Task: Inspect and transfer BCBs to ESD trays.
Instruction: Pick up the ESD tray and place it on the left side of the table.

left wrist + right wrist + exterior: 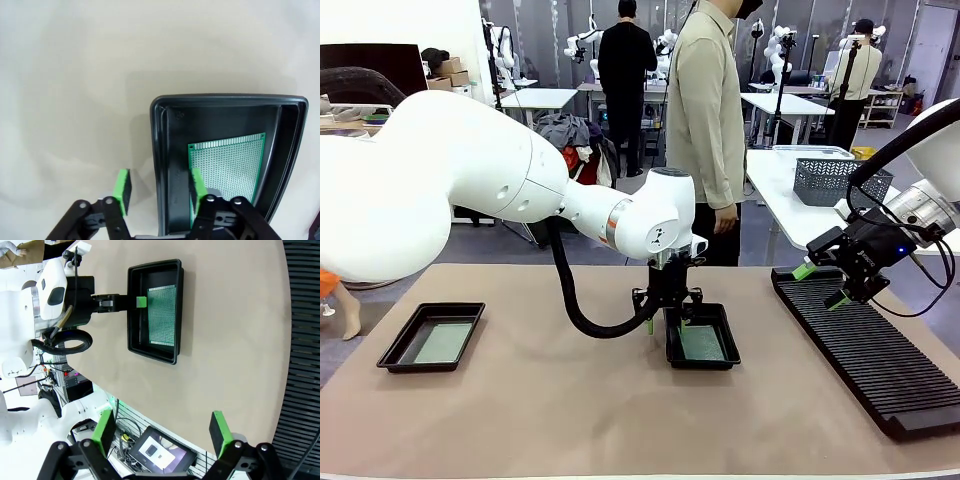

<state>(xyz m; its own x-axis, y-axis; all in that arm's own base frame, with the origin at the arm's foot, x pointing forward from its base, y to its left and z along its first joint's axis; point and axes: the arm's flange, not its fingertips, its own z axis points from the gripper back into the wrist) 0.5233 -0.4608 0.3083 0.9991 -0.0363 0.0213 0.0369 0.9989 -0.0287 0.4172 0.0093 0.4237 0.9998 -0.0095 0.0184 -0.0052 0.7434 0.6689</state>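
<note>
Boards lie in both black trays on the counter: one [441, 343] in the left tray [392, 352], one [227, 162] in the middle tray [165, 165], so the transfer looks well advanced. Left pincer [159, 191] straddles the middle tray's left wall, partly spread, pinching nothing yet. Right pincer [823, 286] hangs spread and empty over the ribbed rack [880, 365], whose slots look bare.

White tables [535, 97] stand in the upper middle of the frame. A grey mesh basket [838, 180] rests on another table [790, 195] at right. The floor [490, 238] is grey.
</note>
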